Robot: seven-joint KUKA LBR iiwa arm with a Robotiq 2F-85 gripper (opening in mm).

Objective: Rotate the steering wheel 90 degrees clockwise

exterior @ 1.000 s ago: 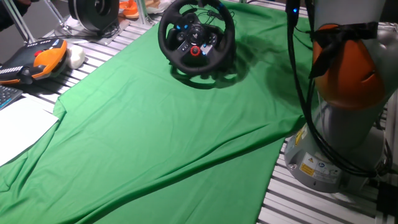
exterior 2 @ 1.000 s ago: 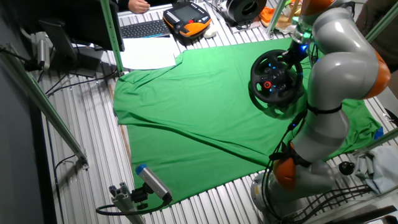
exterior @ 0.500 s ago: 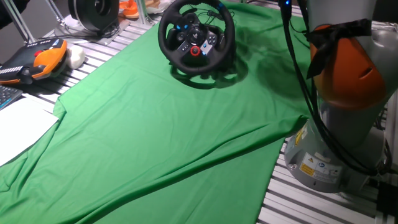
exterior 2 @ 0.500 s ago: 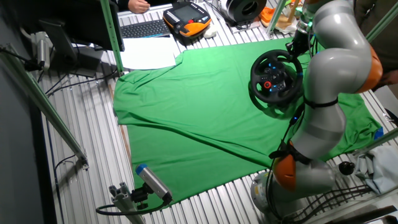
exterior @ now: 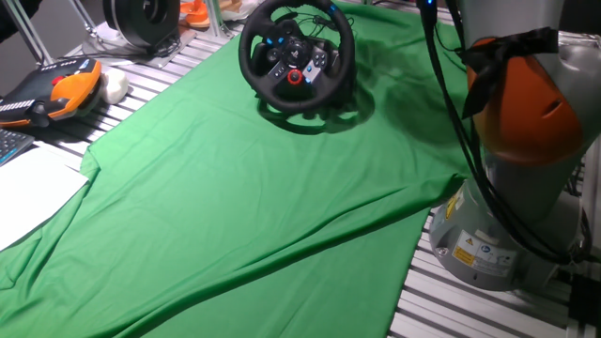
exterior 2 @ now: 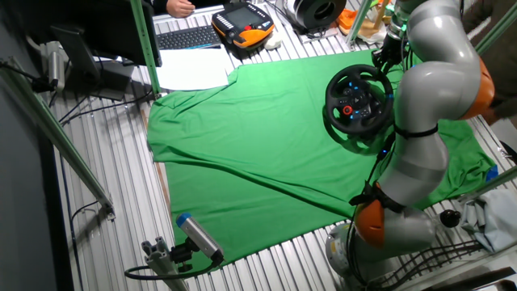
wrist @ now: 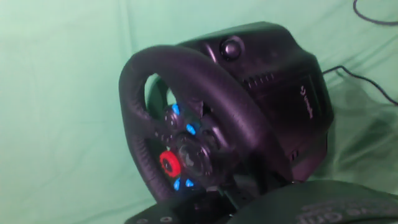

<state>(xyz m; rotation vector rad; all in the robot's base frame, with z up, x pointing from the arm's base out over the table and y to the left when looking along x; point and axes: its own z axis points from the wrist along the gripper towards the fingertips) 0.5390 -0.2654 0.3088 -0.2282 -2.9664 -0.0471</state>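
Note:
The black steering wheel [exterior: 297, 54] stands tilted on its bulky base at the far end of the green cloth [exterior: 244, 188]. Its hub shows a red knob and blue lights. It also shows in the other fixed view [exterior 2: 357, 100]. The hand view looks down on its rim [wrist: 205, 78] and base [wrist: 273, 68] from above. My gripper [exterior 2: 384, 56] hangs just above and behind the wheel's top edge, apart from the rim. Its fingers are small and dark there, and I cannot tell how they stand. In one fixed view the gripper is out of frame.
My arm's grey-and-orange base [exterior: 498, 225] stands at the cloth's right edge. An orange-black teach pendant [exterior: 56, 89], white paper [exterior: 28, 192] and a round black-and-silver drum device [exterior: 141, 19] lie at the left. A keyboard [exterior 2: 190, 38] is nearby. A thin cable [wrist: 367, 81] runs behind the wheel.
My arm has swung back and up, taking the gripper off the wheel's top rim. The wheel itself has not visibly turned.

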